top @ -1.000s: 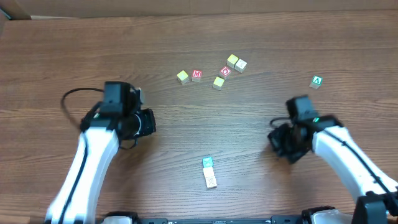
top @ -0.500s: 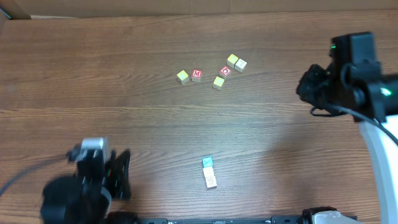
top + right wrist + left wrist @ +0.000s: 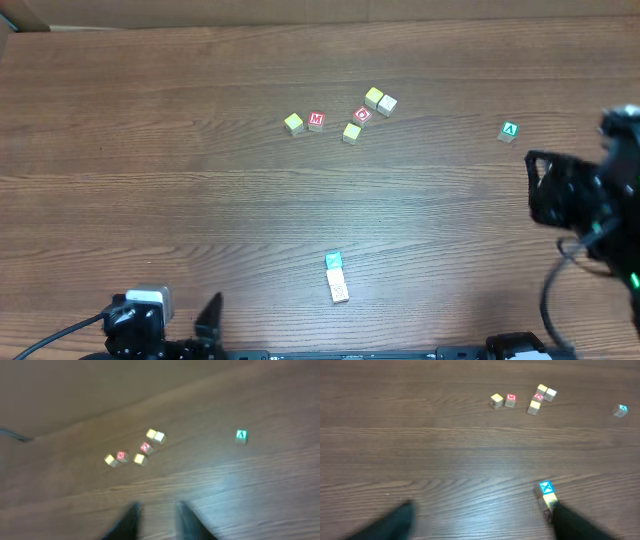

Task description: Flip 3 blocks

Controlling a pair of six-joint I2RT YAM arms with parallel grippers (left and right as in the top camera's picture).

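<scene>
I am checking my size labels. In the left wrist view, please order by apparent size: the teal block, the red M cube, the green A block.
1. teal block: largest, but it lies nearest the camera.
2. red M cube and green A block: they look alike, not ranked.

My fingers [image 3: 190, 522] at bottom edge, dark and blurred, gap between them, nothing held. Table [image 3: 260, 490] brown wood grain. Green "A" block [image 3: 241, 435] alone at right, well apart from rest. Cluster left of centre: yellow block [image 3: 151, 434] touching cream block [image 3: 160, 437]; red "O" cube [image 3: 145, 447] just nearer me; second yellow block [image 3: 140, 459] near it; red "M" cube [image 3: 121, 455] just beside third yellow block [image 3: 110, 460].
</scene>
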